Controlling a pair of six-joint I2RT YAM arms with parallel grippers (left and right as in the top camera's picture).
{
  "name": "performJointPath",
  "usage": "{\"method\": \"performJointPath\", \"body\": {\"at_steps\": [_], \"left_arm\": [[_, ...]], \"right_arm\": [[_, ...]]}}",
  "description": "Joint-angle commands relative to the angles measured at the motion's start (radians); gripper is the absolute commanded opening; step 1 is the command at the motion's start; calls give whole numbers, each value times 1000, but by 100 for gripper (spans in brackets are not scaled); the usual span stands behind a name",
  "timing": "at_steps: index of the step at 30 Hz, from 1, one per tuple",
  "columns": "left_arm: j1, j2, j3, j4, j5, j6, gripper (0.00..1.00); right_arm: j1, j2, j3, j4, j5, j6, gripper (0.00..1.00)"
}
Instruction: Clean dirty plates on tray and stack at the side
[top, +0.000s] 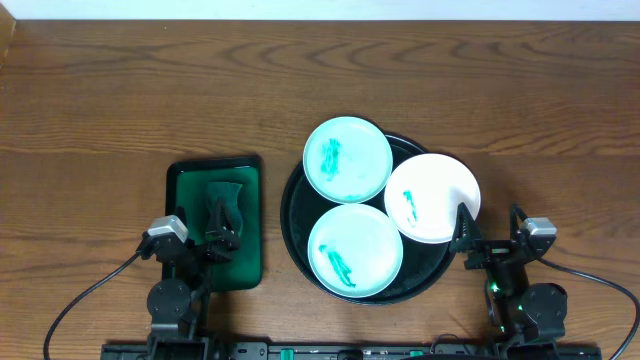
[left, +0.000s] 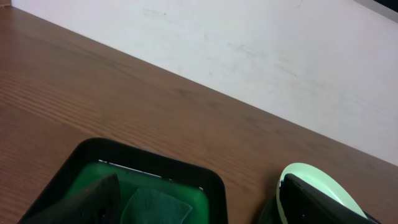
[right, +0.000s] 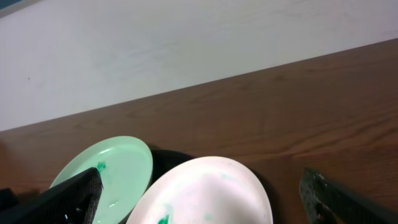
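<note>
Overhead: my left end effector (top: 223, 212) is spread wide, empty, over cloth (left: 155, 208) in green tray (top: 180, 200). Black tray (top: 293, 225) carries upper mint plate (top: 347, 158) at 11 o'clock, lower mint plate (top: 355, 250) at 6, white plate (top: 432, 197) at 2. My right end effector (top: 490, 228) is wide open, empty, at white plate's 4 o'clock.

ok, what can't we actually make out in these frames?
Glossy black round tray: overhead, three small round plates cover most of its floor.
Dark wad in the rectangular green tray: left wrist, bottom edge cuts it; overhead, it blends with the left tool.
White round plate: right wrist, bottom edge cuts off its near half.
</note>
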Motion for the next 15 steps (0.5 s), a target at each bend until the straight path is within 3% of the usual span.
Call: {"method": "performJointPath", "body": {"at_steps": [1, 7, 15], "left_arm": [[6, -3, -10, -51, -11, 10, 82], [6, 28, 25, -64, 93, 182, 82], [6, 204, 220, -283, 91, 304, 82]], "right_arm": [[8, -5, -2, -4, -4, -18, 99], [8, -5, -2, -4, -4, -18, 99], [8, -5, -2, -4, -4, -18, 99]]}}
